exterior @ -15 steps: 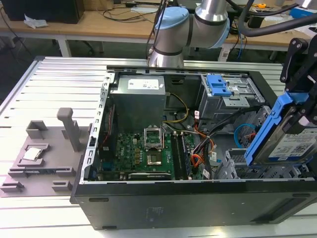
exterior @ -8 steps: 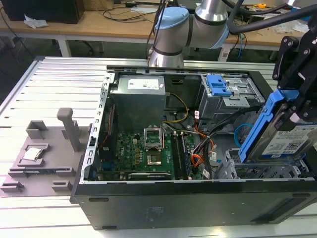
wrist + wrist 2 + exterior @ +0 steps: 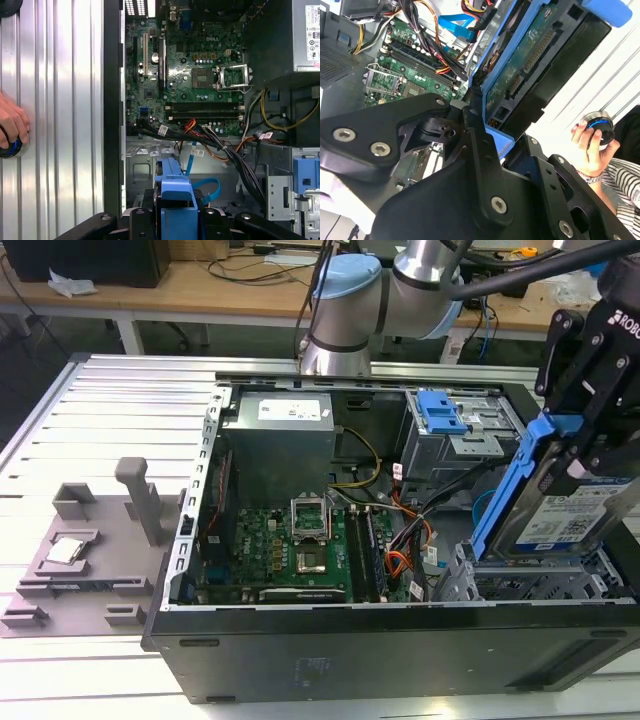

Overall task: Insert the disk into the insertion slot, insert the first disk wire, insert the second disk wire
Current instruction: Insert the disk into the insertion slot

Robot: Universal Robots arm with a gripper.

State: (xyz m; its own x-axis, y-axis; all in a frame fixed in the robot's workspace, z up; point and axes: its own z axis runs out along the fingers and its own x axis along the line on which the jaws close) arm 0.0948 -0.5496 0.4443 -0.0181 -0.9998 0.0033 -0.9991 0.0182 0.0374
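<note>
In the exterior view the disk (image 3: 572, 518) runs off the picture's right edge. Its lower end is in view above the near rim of the insertion slot (image 3: 520, 585), so the disk is not yet seated. The gripper (image 3: 578, 445) is cut by the same edge. In the second wrist view the gripper's black links cover the disk's near end. In the first wrist view a person's hand (image 3: 11, 125) is cut by the picture's edge and covers most of a round knob (image 3: 10, 148).
</note>
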